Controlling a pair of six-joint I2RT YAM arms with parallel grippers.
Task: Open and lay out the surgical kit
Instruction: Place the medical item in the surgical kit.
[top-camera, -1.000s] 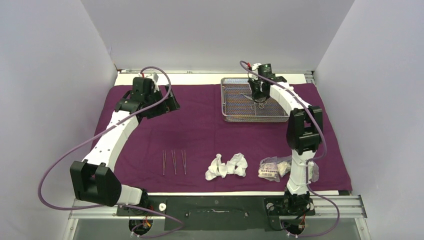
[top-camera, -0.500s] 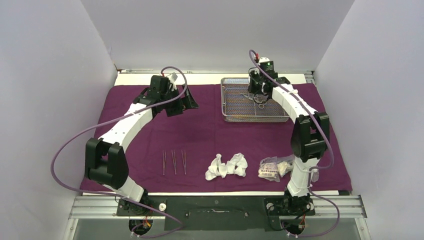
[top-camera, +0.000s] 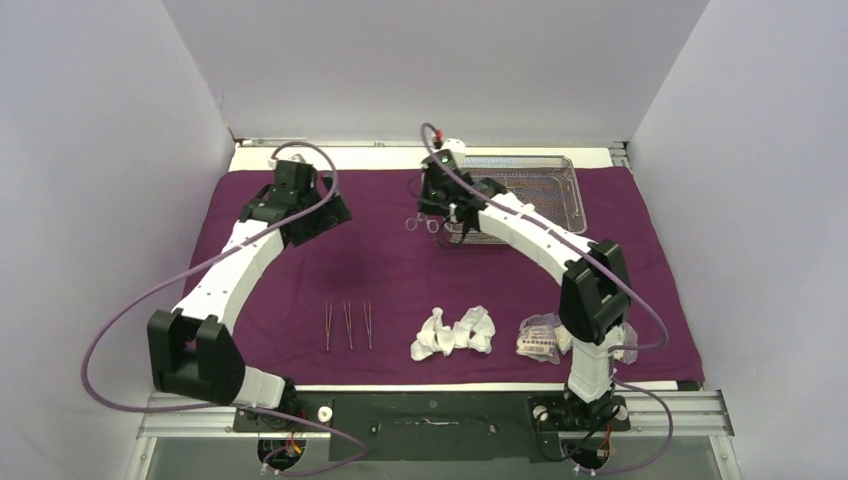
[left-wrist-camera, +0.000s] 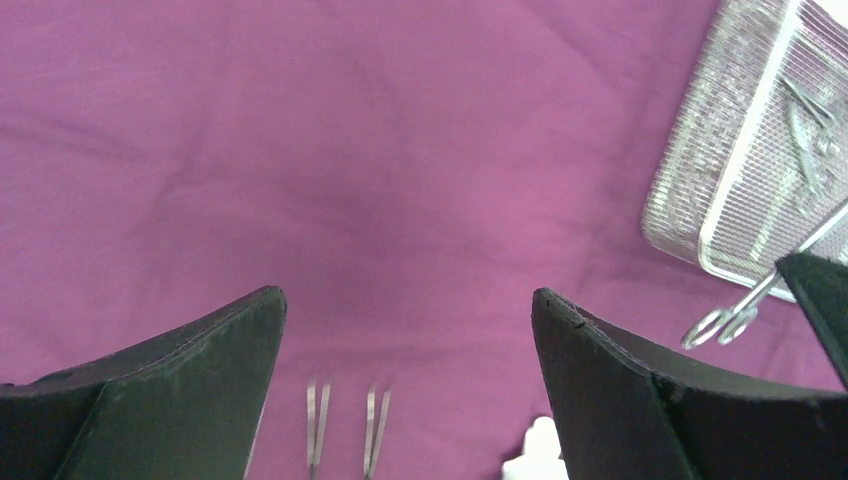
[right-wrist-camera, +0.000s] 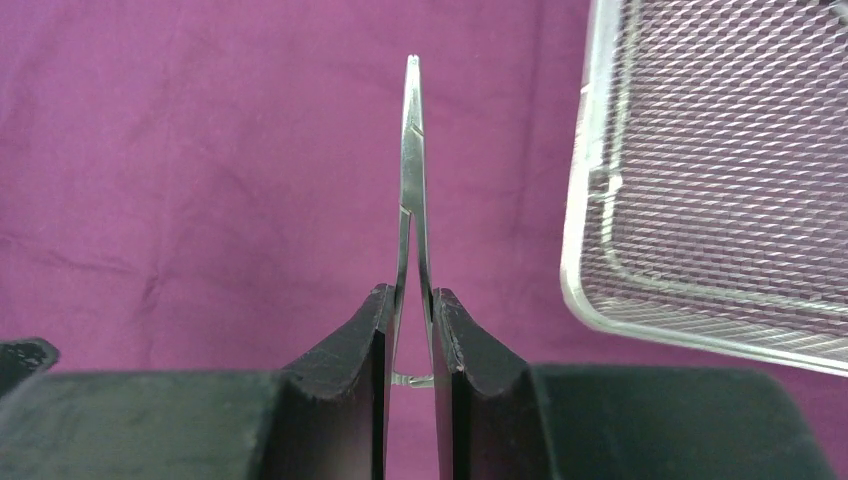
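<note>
The dark purple cloth (top-camera: 400, 270) lies spread flat. The silver wire-mesh tray (top-camera: 560, 166) stands at the back right, partly under my right arm; it also shows in the right wrist view (right-wrist-camera: 720, 170) and the left wrist view (left-wrist-camera: 740, 170), with a steel tool (left-wrist-camera: 808, 118) lying in it. My right gripper (top-camera: 432, 214) hangs just left of the tray, shut on steel forceps (right-wrist-camera: 411, 170), whose rings (top-camera: 418, 224) hang out. My left gripper (top-camera: 328, 214) is open and empty above the cloth (left-wrist-camera: 400, 180). Three tweezers (top-camera: 347, 325), white gauze wads (top-camera: 455, 334) and clear packets (top-camera: 545, 336) lie along the front.
White walls close in the left, back and right. The cloth's front edge (top-camera: 450, 382) runs just ahead of the arm bases. Purple cables (top-camera: 130, 320) loop off both arms.
My right gripper has moved left from over the tray to beyond its left edge, carrying the forceps. My left arm swung right, then back left.
</note>
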